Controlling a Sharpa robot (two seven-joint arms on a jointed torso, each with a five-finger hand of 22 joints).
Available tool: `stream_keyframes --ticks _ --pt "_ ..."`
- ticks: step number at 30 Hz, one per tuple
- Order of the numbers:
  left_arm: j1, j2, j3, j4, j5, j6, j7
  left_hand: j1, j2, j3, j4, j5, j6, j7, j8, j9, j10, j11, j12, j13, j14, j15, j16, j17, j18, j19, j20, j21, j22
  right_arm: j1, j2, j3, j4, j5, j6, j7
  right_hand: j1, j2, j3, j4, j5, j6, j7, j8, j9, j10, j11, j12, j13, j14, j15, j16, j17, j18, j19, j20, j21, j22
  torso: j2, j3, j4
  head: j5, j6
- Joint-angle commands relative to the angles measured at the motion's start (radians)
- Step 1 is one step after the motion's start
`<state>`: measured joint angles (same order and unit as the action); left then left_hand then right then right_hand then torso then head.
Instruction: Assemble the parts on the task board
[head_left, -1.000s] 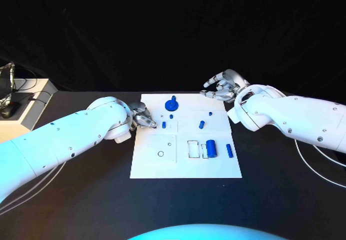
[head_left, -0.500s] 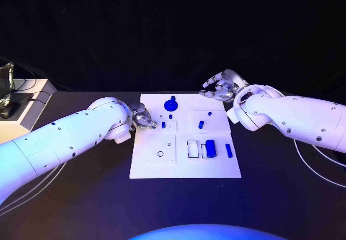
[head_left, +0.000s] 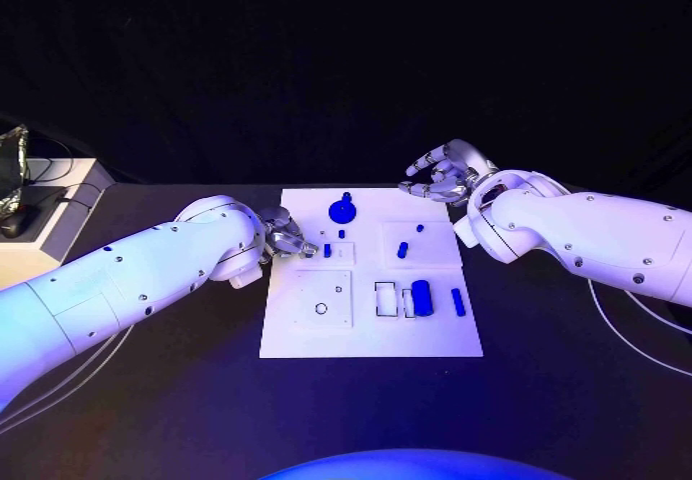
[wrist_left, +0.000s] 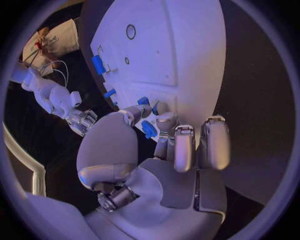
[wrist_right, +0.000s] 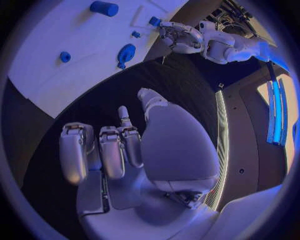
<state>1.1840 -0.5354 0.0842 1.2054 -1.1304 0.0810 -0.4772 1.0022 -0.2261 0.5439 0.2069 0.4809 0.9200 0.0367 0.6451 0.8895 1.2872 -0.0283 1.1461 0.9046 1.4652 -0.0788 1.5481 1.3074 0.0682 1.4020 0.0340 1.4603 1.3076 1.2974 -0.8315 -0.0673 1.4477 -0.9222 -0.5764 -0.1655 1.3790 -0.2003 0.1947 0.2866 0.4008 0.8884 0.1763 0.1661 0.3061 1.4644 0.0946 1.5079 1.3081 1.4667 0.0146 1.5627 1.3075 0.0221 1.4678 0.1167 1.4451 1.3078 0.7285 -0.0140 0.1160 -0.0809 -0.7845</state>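
Note:
The white task board (head_left: 372, 325) lies in the middle of the black table. On it are a round blue knob (head_left: 343, 210), a thick blue cylinder (head_left: 421, 296), a blue bar (head_left: 459, 301) and several small blue pegs. My left hand (head_left: 286, 240) rests at the board's left edge. Its thumb and a finger pinch a small blue part (wrist_left: 148, 129) that stands on the board (head_left: 327, 250). My right hand (head_left: 447, 172) hovers off the board's far right corner, fingers (wrist_right: 103, 150) curled in with nothing in them.
A pale box (head_left: 65, 205) with cables stands at the table's far left. A small ring (head_left: 320, 308) and a white frame (head_left: 388, 298) sit in the board's near half. Bare black table lies in front of the board.

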Motion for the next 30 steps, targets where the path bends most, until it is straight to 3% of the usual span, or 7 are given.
stream_keyframes --ticks 1,8,11,16,19,21,30 --pt "-0.003 -0.003 -0.002 0.003 0.000 0.007 -0.016 0.005 -0.015 -0.024 0.009 -0.005 0.006 0.003 -0.007 -0.002 0.002 0.000 -0.004 0.002 0.092 -0.004 0.002 0.214 -0.011 0.003 -0.003 -0.004 0.035 0.000 -0.001 0.000 0.001 -0.010 0.012 0.008 -0.008 0.002 0.006 0.000 0.006 -0.005 -0.004 0.004 0.001 0.032 -0.007 0.000 0.194 0.096 -0.003 -0.003 0.232 0.011 0.045 -0.005 -0.003 0.155 0.000 -0.0001 -0.0002 0.000 0.002" --pt "-0.003 -0.013 -0.001 0.013 -0.003 -0.001 -0.023 0.021 -0.027 -0.078 0.041 -0.023 0.009 0.004 -0.013 -0.005 0.002 0.001 -0.005 0.005 0.092 -0.004 0.002 0.214 -0.011 0.003 -0.003 -0.005 0.035 0.000 -0.002 0.000 0.001 -0.010 0.012 0.009 -0.009 0.002 0.006 0.000 0.006 -0.005 -0.004 0.004 0.001 0.031 -0.007 -0.001 0.193 0.095 -0.003 -0.004 0.230 0.012 0.044 -0.005 -0.006 0.153 0.000 -0.0004 -0.0001 -0.001 0.003" --pt "-0.004 -0.020 0.000 0.020 0.000 -0.010 -0.025 0.032 -0.024 -0.136 0.083 -0.153 0.013 0.006 -0.018 -0.007 0.004 0.003 -0.004 0.011 0.093 -0.002 0.003 0.216 -0.012 0.006 -0.001 -0.004 0.038 -0.001 -0.003 0.000 0.001 -0.010 0.013 0.009 -0.009 0.002 0.006 0.000 0.006 -0.005 -0.004 0.004 0.001 0.031 -0.007 -0.001 0.193 0.095 -0.003 -0.004 0.229 0.012 0.044 -0.005 -0.006 0.153 0.000 -0.0009 -0.0005 -0.003 0.004" --pt "-0.004 -0.030 0.002 0.031 0.009 -0.026 -0.029 0.024 0.004 -0.230 0.086 -0.242 0.016 0.006 -0.025 -0.010 0.004 0.003 -0.005 0.015 0.093 -0.001 0.003 0.217 -0.012 0.008 0.000 -0.003 0.041 -0.001 -0.004 0.000 0.001 -0.010 0.012 0.009 -0.008 0.001 0.006 0.000 0.006 -0.005 -0.004 0.004 0.001 0.032 -0.007 -0.001 0.194 0.095 -0.003 -0.004 0.229 0.012 0.044 -0.005 -0.006 0.152 0.001 -0.0006 -0.0006 -0.007 0.003" --pt "-0.004 -0.034 0.002 0.036 0.019 -0.036 -0.030 0.039 0.070 -0.404 0.083 -0.368 0.015 0.007 -0.023 -0.007 0.002 0.000 -0.010 0.012 0.093 0.000 0.003 0.216 -0.013 0.010 0.000 -0.003 0.044 -0.001 -0.004 0.000 0.001 -0.010 0.011 0.009 -0.008 0.001 0.006 0.000 0.006 -0.005 -0.004 0.004 0.001 0.032 -0.007 -0.001 0.194 0.095 -0.003 -0.004 0.229 0.012 0.044 -0.005 -0.006 0.152 0.001 -0.0010 -0.0006 -0.009 0.003" --pt "-0.004 -0.037 0.003 0.040 0.028 -0.042 -0.028 0.044 0.104 -0.497 0.089 -0.413 0.013 0.006 -0.021 -0.005 0.001 0.004 -0.011 0.012 0.093 0.000 0.002 0.215 -0.013 0.010 0.001 -0.003 0.045 -0.001 -0.005 0.000 0.002 -0.010 0.006 0.011 -0.008 0.001 0.006 0.000 0.006 -0.005 -0.004 0.004 0.001 0.032 -0.007 -0.001 0.194 0.095 -0.003 -0.004 0.229 0.012 0.044 -0.005 -0.006 0.152 0.001 -0.0008 -0.0004 -0.009 0.003" --pt "-0.005 -0.054 0.019 0.058 0.067 -0.071 -0.014 -0.011 0.111 -0.618 0.091 -0.432 0.009 0.007 -0.013 0.003 -0.003 0.004 -0.015 0.008 0.092 -0.001 0.001 0.212 -0.012 0.009 0.000 -0.005 0.043 -0.003 -0.007 0.000 0.004 -0.010 0.000 0.013 -0.008 0.002 0.006 0.000 0.006 -0.005 -0.004 0.005 0.001 0.033 -0.007 0.001 0.195 0.096 -0.003 -0.003 0.231 0.011 0.045 -0.005 -0.004 0.155 0.000 -0.0002 0.0000 -0.009 0.002"
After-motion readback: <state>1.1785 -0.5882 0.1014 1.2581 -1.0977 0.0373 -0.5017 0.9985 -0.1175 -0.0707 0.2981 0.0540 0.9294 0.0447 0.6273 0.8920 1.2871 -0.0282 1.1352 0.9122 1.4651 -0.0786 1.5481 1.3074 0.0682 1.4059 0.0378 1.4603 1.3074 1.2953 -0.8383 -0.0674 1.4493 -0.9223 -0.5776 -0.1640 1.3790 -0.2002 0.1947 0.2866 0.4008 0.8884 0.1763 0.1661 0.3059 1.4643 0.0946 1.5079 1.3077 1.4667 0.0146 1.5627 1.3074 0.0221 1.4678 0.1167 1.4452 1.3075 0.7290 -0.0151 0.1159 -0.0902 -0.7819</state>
